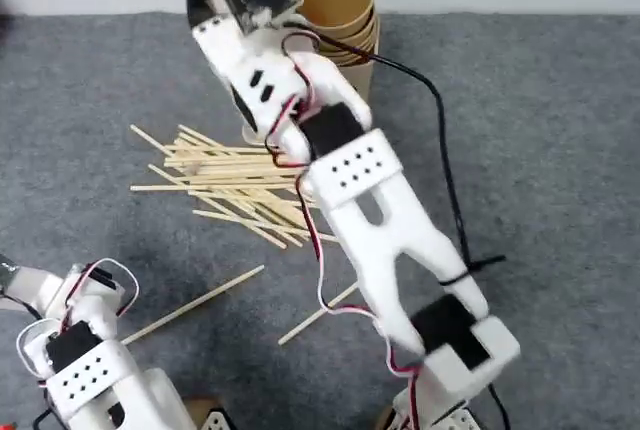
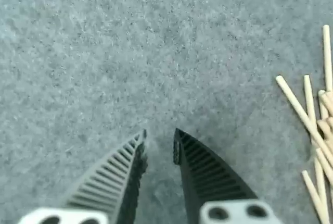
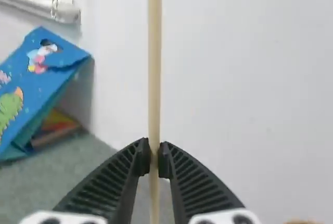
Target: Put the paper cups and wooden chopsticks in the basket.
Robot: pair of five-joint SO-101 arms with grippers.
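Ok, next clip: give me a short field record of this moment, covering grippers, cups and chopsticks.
right gripper: shut on one chopstick, raised near the paper cups
left gripper: slightly open, holding nothing, over bare carpet
paper cups: one stack, far side
chopstick pile: loose on the carpet, mid-table
stray chopsticks: two, nearer the arm bases

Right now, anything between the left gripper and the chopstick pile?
Nothing visible. Bare grey carpet lies between the left gripper and the chopstick pile off to its side.
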